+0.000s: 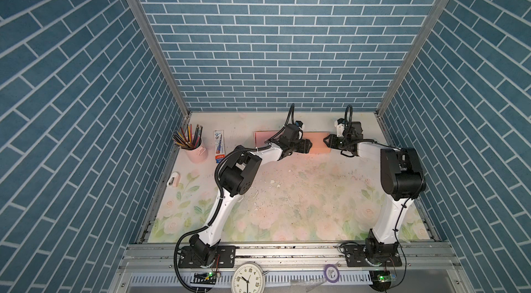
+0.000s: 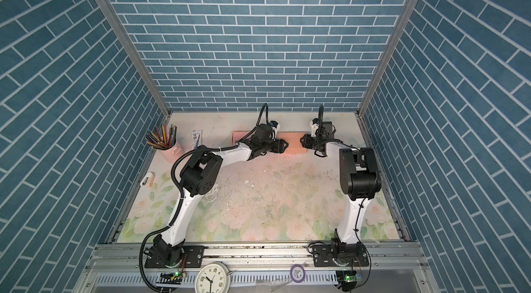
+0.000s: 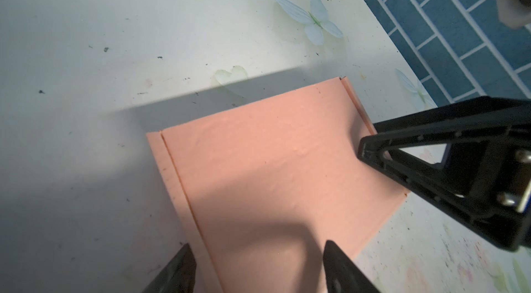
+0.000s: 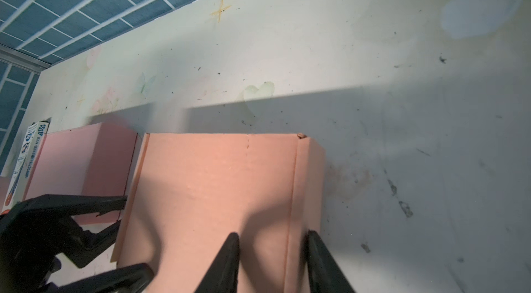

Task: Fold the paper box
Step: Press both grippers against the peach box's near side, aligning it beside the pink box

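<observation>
A salmon-pink paper box [image 1: 317,143] [image 3: 273,168] stands folded up on the flower-printed table [image 1: 301,191], with the blue brick-pattern wall [image 1: 273,61] close behind it. Two black-and-white robot arms reach in toward the box from opposite ends.

The left hand [image 1: 309,145] [image 3: 258,248] hangs over the box's broad top panel. Its two black fingers are partly shut on the box beside one long crease, with the box between them.

The right hand [image 1: 326,142] [image 4: 273,239] sits at the box's right end. Its fingers are partly apart on either side of the crease where a narrow side flap is folded down. In the right wrist view no part of the box appears clamped between them.

A paler pink section shows on the far side of the left hand. The arm hides whether it joins the main panel.

Left of the box stand a blue-and-white printed pen carton [image 1: 219,145] and, farther out, a pink cup of coloured pencils [image 1: 196,150], both well apart from it.
</observation>
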Controlling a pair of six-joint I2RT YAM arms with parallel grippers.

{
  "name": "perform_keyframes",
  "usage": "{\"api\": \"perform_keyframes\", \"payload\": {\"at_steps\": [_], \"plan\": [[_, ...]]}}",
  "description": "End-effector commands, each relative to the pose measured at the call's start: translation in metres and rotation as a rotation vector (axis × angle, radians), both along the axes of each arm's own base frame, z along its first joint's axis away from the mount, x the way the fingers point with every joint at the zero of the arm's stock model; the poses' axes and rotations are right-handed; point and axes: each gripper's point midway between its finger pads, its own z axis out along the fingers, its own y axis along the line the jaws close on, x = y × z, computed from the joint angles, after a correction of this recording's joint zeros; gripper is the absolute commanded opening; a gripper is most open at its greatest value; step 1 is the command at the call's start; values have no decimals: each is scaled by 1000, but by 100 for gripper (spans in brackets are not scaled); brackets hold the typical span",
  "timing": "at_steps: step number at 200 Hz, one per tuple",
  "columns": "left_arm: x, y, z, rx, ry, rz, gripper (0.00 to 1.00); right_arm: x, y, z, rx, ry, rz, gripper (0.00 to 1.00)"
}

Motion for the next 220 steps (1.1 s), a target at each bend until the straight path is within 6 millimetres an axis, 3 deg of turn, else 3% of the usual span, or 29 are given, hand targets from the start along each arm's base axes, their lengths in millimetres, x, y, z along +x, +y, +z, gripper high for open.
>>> {"api": "perform_keyframes", "payload": {"at_steps": [1, 63, 124, 186, 220], "plan": [[-9, -34, 16, -67, -40, -109, 70, -10, 35, 0, 61, 22, 143, 39], [3, -35, 11, -64, -38, -91, 70, 5, 32, -7, 83, 32, 138, 39], [3, -36, 10, -74, -27, -84, 70, 17, 32, -13, 76, 38, 143, 39], [4, -31, 8, -63, -31, -61, 70, 14, 32, -16, 84, 45, 133, 42], [8, -22, 5, -29, -41, -24, 79, 14, 30, -15, 85, 45, 122, 49]]}}
